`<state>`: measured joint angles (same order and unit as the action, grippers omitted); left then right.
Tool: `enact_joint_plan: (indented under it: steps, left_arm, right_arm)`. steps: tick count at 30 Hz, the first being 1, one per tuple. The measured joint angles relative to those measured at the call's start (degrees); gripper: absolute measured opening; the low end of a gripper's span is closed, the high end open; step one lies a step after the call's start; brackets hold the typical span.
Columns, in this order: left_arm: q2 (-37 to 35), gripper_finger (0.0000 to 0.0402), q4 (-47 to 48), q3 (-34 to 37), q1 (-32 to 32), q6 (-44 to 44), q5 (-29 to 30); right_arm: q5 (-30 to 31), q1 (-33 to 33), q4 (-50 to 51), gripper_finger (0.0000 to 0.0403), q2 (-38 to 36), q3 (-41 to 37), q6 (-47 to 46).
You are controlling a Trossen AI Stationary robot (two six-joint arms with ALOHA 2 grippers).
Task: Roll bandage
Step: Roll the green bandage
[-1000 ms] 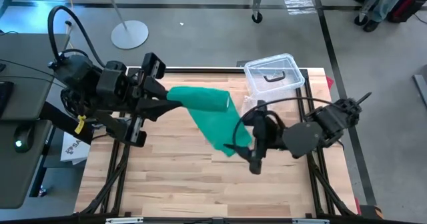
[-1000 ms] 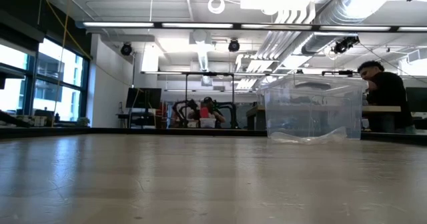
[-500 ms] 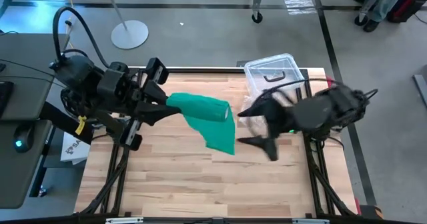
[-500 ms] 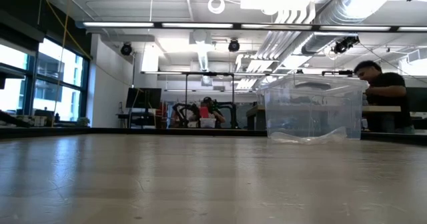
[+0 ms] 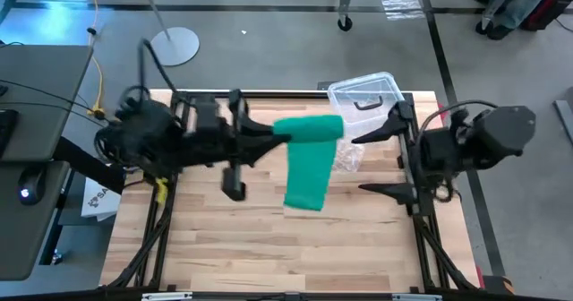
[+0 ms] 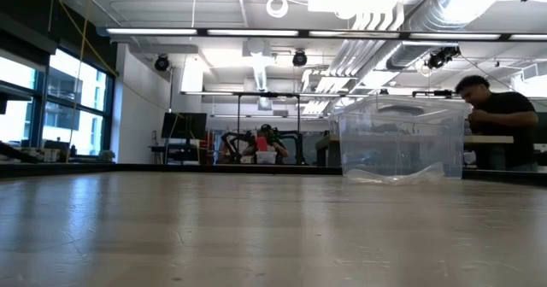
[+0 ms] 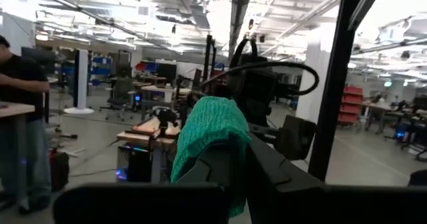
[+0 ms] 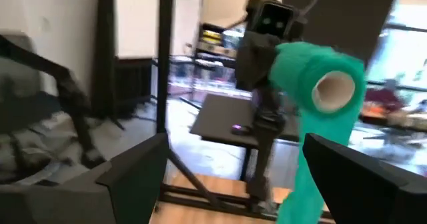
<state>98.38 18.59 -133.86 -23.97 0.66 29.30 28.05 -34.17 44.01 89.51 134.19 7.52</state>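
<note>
At frame centre, the left gripper [image 5: 285, 136] clamps the half-rolled green fabric bandage [image 5: 307, 160], tail hanging free for winding; the right gripper [image 5: 383, 162] waits, fingers wide apart.

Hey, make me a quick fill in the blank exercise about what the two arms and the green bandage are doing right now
1. The left gripper is shut on the rolled end of the ____ bandage.
2. The bandage's loose tail hangs ____ from the roll.
3. The right gripper stands ____, holding nothing.
4. The clear box has a ____ handle.

Missing words: green; down; open; black
</note>
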Motion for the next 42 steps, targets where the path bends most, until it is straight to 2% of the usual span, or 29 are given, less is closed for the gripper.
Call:
enact_joint_plan:
  steps: [7,12,21,36,42]
  left_arm:
    - [3.66,0.0013,-5.33,0.00,-0.22,-0.55,1.57]
    - [4.10,0.0013,-4.40,0.07,-0.22,-1.18,5.01]
    - [4.14,0.0013,-4.79,0.00,-0.59,-2.85,5.27]
    - [4.10,0.0013,-4.32,0.00,-0.59,-3.03,4.25]
    - [4.10,0.0013,-3.72,0.00,-0.63,-3.54,3.65]
  right_arm:
    - [2.93,-2.49,-0.16,0.0339,-0.12,0.00,2.15]
    - [15.21,-6.69,0.86,0.0339,0.12,-0.07,6.64]
    - [21.39,-7.49,0.65,0.0339,1.28,-0.02,8.02]
    - [21.15,-5.09,-4.03,0.0339,3.09,-0.02,14.70]
    - [14.43,-4.99,-5.22,0.0339,3.07,-0.02,15.30]
